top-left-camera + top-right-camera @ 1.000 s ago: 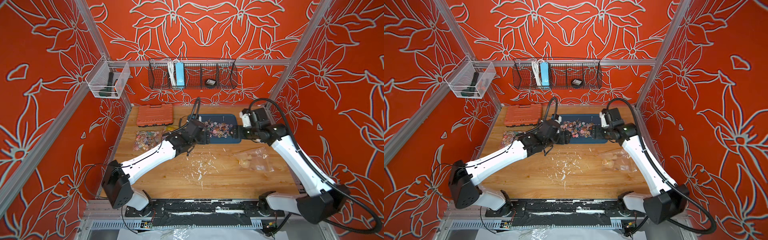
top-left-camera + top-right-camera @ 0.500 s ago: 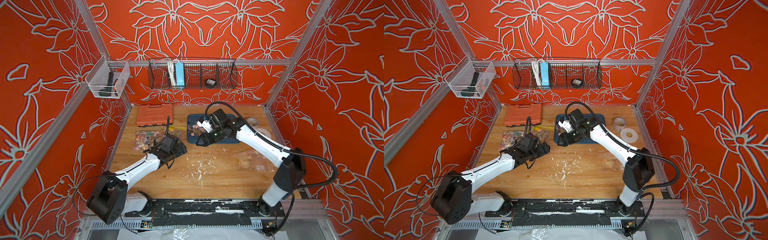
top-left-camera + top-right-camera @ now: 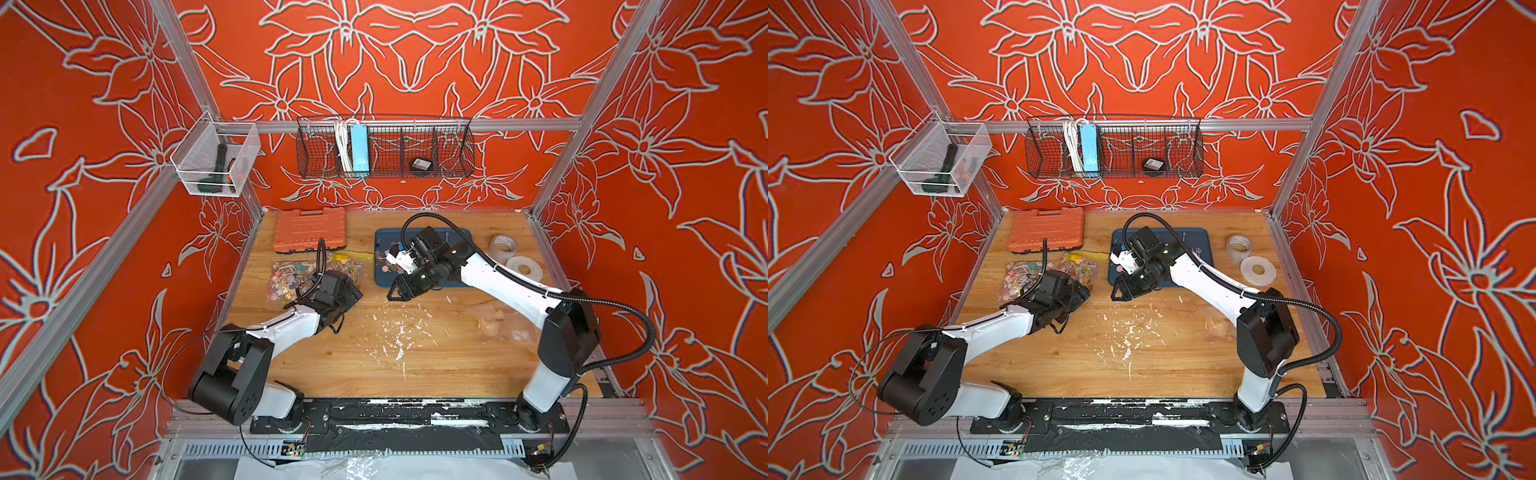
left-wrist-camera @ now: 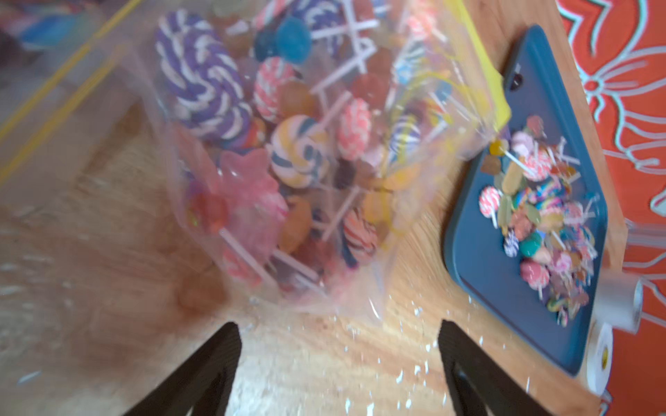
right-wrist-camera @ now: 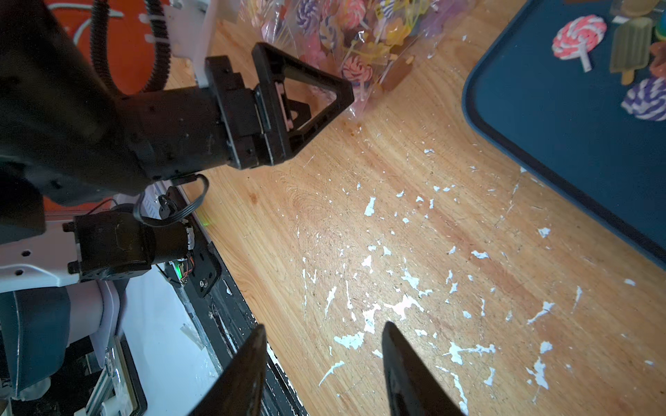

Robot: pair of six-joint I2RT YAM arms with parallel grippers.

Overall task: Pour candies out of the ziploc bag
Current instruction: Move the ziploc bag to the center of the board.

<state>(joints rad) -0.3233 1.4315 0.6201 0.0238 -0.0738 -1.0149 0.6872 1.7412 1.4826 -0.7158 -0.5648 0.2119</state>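
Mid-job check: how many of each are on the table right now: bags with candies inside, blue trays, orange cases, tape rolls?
Bags with candies: 2
Blue trays: 1
Orange cases: 1
Tape rolls: 2
Total: 6

Clear yellow-zipped ziploc bag (image 4: 407,230), part-full, flat beside blue tray (image 4: 497,299) of heaped loose candies (image 4: 540,223).

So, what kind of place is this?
Probably a robot test booth: a wooden table, enclosed by orange flower-print walls and metal bars, with left arm and right arm mounted at its front edge.
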